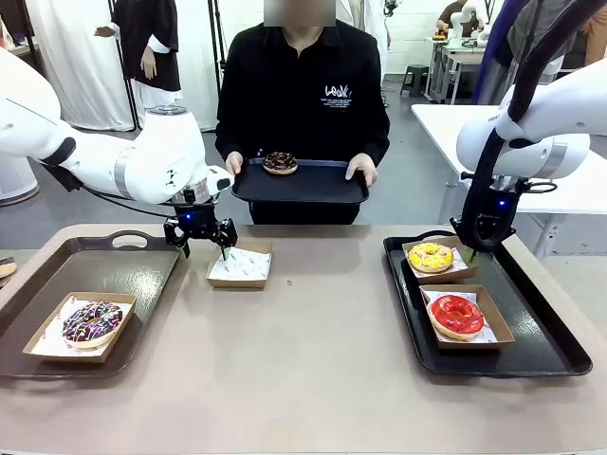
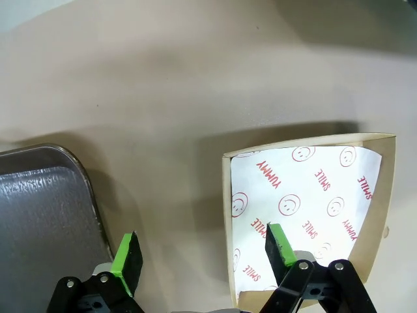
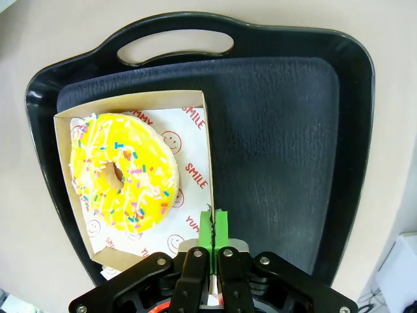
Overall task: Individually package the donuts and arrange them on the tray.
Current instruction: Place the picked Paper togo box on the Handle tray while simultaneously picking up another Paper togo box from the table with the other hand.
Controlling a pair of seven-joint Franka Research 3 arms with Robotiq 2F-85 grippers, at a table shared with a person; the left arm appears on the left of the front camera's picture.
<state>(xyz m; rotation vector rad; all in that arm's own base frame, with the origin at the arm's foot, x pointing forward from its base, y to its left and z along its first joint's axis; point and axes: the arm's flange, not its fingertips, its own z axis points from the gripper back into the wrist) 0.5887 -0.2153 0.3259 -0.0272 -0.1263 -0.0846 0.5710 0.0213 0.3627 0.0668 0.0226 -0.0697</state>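
Note:
My left gripper (image 1: 202,245) (image 2: 203,253) is open and straddles the left wall of an empty lined box (image 1: 240,265) (image 2: 306,208), one finger over its liner and one outside. A chocolate sprinkled donut (image 1: 92,322) lies boxed on the left tray (image 1: 142,275). The right tray (image 1: 541,332) (image 3: 287,130) carries the yellow donut (image 1: 432,257) (image 3: 124,173) and the red donut (image 1: 457,316), each in its own box. My right gripper (image 1: 471,252) (image 3: 214,228) is shut, and the side wall of the yellow donut's box runs straight into its pads. A person holds a small black tray (image 1: 327,185) with another chocolate donut (image 1: 280,162).
The left tray's corner (image 2: 45,215) lies just beside my left gripper's outer finger. Bare tabletop (image 1: 313,360) spreads between the two trays. A white table (image 1: 446,123) stands at the far right behind the right arm.

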